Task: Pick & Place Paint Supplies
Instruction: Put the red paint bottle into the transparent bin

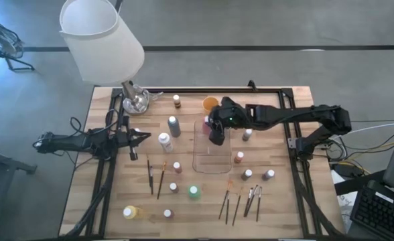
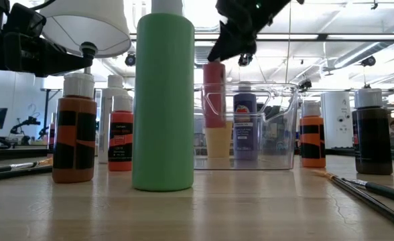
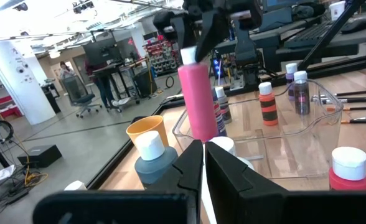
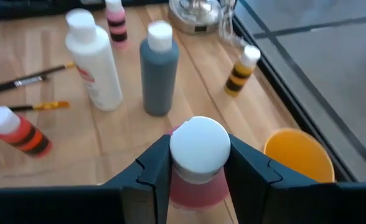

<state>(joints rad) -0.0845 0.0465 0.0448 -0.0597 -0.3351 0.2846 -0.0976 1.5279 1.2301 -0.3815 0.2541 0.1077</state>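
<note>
Pink bottle [image 3: 197,99] hangs clamped in the right pincer [image 4: 198,163] over the tray [image 1: 210,161]; lower it upright, then release.

A pink paint bottle [image 3: 198,99] with a white cap hung upright above the tray; other bottles [image 1: 174,126] and brushes [image 1: 150,176] lay scattered.

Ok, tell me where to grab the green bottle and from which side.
Take the green bottle by its white cap, coming straight down: it stands upright with bare table around it, just as the right gripper grips the pink bottle by its cap. The left gripper waits at the table's left.
</note>
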